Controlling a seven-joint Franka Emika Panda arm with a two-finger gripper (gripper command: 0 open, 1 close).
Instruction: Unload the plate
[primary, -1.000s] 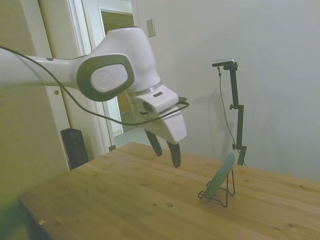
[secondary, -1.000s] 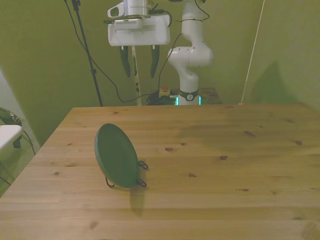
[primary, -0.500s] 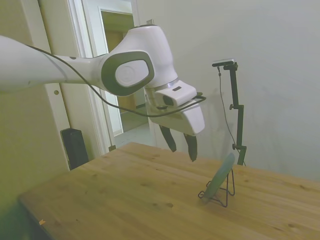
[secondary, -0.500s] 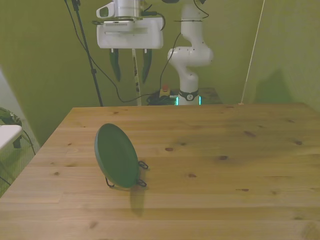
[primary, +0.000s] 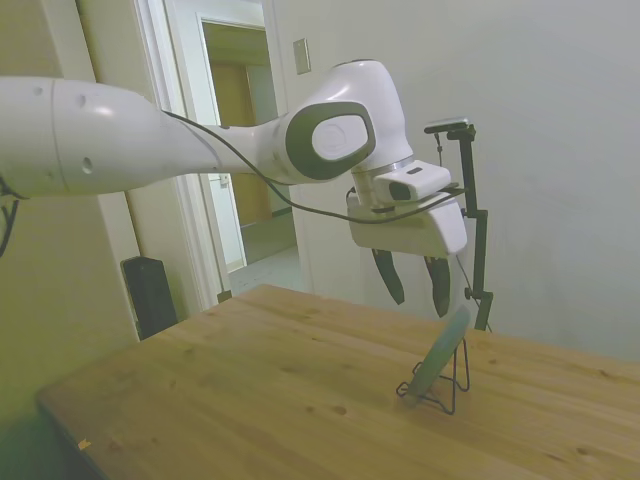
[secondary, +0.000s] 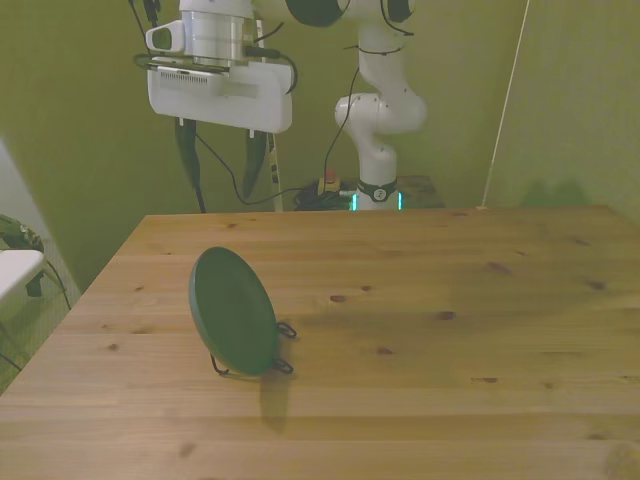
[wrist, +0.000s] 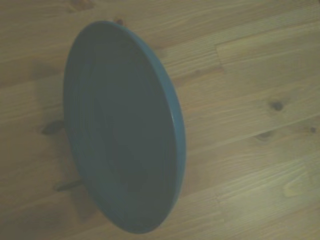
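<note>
Plate (primary: 440, 350) sits propped on edge in a thin black wire stand (primary: 447, 385), leaning back a bit, so its rim faces up; likely that's why the gripper (primary: 413, 287) hangs fingers-down above it. Claw is open, both fingers spread w/ a clear gap, nothing held, not touching the plate yet. In the front view the plate (secondary: 233, 311) is toward the front view's left, nearer the table's near edge than the far one, w/ the gripper (secondary: 221, 164) higher up and further back. Wrist cam looks straight down on the plate (wrist: 125, 127), slanted, stand barely showing behind it.

Table (secondary: 450, 330) is bare wood otherwise. Only obstruction I'd guess at: the wire stand, which could snag or tip as the plate lifts. Doorway (primary: 245, 180) and a dark box (primary: 150, 295) on the floor sit well off the table.
</note>
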